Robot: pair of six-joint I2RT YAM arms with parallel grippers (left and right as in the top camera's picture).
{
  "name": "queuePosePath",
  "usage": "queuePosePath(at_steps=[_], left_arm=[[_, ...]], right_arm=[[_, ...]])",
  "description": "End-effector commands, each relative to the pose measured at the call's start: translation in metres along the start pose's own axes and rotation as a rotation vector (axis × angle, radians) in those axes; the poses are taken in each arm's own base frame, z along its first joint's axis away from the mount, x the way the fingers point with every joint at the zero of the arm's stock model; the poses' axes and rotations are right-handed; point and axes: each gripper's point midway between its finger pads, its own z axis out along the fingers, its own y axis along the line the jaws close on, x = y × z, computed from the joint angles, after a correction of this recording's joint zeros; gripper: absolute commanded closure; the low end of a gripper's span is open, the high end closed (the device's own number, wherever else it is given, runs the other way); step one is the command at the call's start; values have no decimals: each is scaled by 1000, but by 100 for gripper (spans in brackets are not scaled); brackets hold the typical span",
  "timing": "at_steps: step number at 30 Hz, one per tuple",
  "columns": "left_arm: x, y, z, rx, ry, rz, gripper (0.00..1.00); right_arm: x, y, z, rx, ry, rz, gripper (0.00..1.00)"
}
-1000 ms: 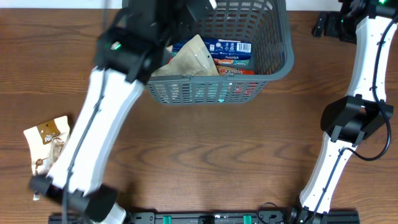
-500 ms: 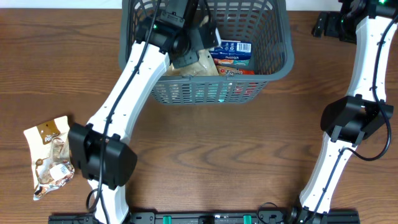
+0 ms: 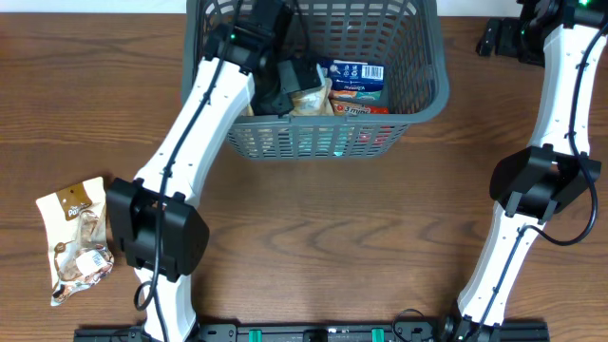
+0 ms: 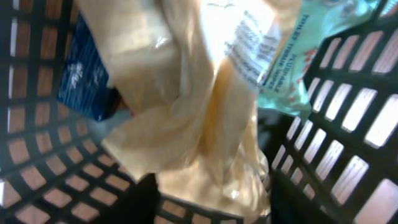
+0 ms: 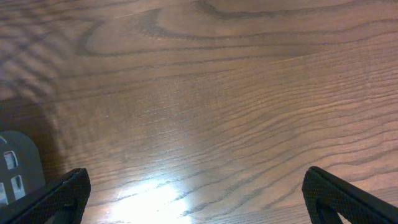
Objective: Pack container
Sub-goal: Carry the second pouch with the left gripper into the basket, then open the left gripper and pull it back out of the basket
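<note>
The container point(image 3: 427, 66), a large dark grey lattice basket, stands at the top middle of the overhead view. My left gripper point(image 3: 293, 84) reaches down inside it, over a beige pouch point(image 3: 309, 100). In the left wrist view the pouch point(image 4: 205, 124) lies against the basket wall point(image 4: 348, 155), between my spread fingers point(image 4: 211, 205); the gripper looks open. My right gripper point(image 3: 496, 38) is open and empty over bare table at the far right; in the right wrist view point(image 5: 196, 199) wood and a corner of the basket show.
The basket also holds a blue-and-white packet point(image 3: 353, 71), a red packet point(image 3: 366, 106) and a dark blue pack point(image 4: 84, 68). A snack bag point(image 3: 74, 237) lies on the table at the left. The right arm stands along the right edge.
My left arm swung from above the basket's front left down into the basket with the beige pouch. The pouch now lies lower, against the front wall. The right arm has not moved.
</note>
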Motion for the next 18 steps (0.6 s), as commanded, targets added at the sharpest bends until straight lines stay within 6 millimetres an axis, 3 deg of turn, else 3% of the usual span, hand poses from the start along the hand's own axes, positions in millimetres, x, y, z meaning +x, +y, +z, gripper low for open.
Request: queuePosePath(at_steps=[1, 3, 5, 8, 12, 15, 18], left_arm=[[0, 8, -10, -23, -30, -27, 51], [-3, 18, -15, -71, -43, -25, 51], [-6, 39, -29, -190, -45, -26, 50], [-13, 77, -62, -394, -83, -46, 44], [-16, 110, -104, -556, -168, -86, 38], [-3, 125, -131, -649, -170, -149, 34], [26, 137, -162, -747, -146, -303, 30]], right_arm=[[5, 7, 7, -9, 22, -23, 1], [5, 7, 7, -9, 23, -23, 1], [5, 7, 7, -9, 23, -23, 1], [6, 8, 7, -10, 27, -24, 1], [7, 9, 7, -10, 32, -25, 1], [9, 9, 7, -10, 38, -25, 1], [10, 9, 7, -10, 43, -25, 1]])
